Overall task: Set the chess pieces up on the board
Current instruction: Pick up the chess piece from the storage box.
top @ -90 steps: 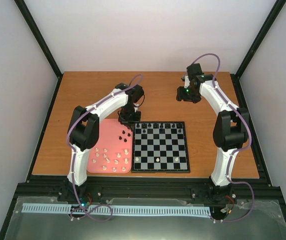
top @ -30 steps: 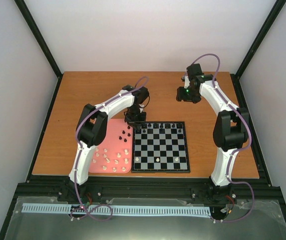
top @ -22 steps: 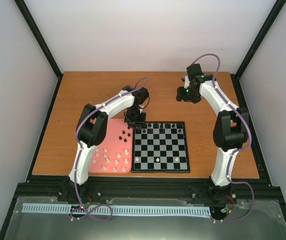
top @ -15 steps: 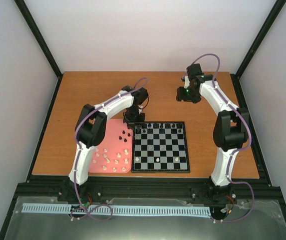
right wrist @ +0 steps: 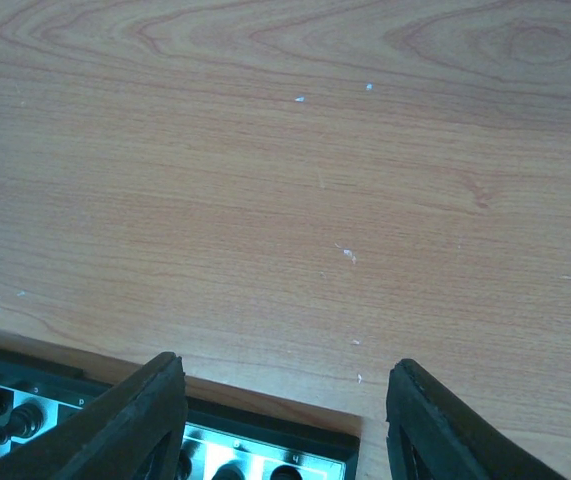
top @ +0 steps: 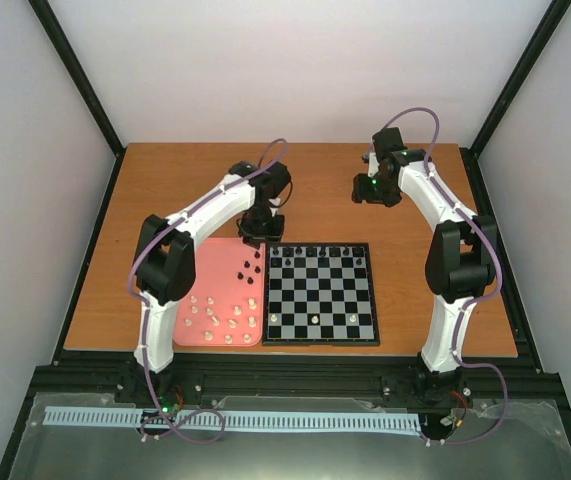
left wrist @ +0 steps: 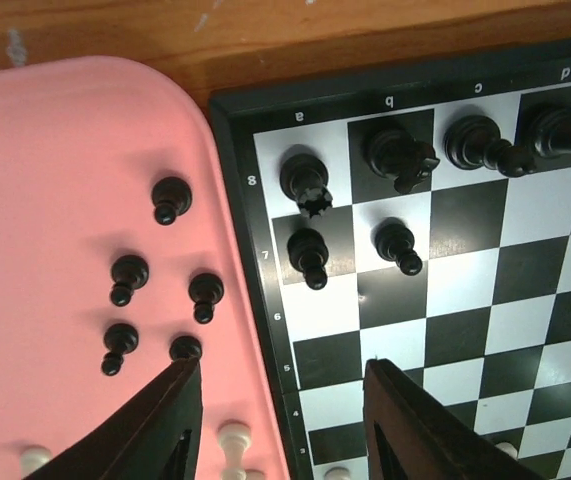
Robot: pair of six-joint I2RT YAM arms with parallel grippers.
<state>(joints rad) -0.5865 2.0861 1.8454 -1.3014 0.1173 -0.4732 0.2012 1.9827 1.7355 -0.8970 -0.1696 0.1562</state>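
Observation:
The board [top: 331, 293] lies mid-table, its far-left corner also in the left wrist view [left wrist: 465, 300]. Black chess pieces [left wrist: 307, 181] stand on its far two rows; several black pawns [left wrist: 128, 277] stand on the pink tray [left wrist: 55, 200]. My left gripper [left wrist: 283, 400] is open and empty. It hovers over the seam between tray and board, and shows in the top view [top: 261, 232] at the board's far-left corner. My right gripper [right wrist: 283, 400] is open and empty over bare wood beyond the board's far edge [right wrist: 265, 450]. It also shows in the top view [top: 367, 192].
The pink tray [top: 215, 272] left of the board holds several cream-white pieces [top: 221, 316] and a few black pawns [top: 251, 268]. Three white pieces [top: 313, 318] stand on the board's near rows. The wooden table [top: 195, 190] is framed by black rails.
My left arm has swung its elbow left and its gripper has risen slightly at the board's far-left corner. The right arm has not moved.

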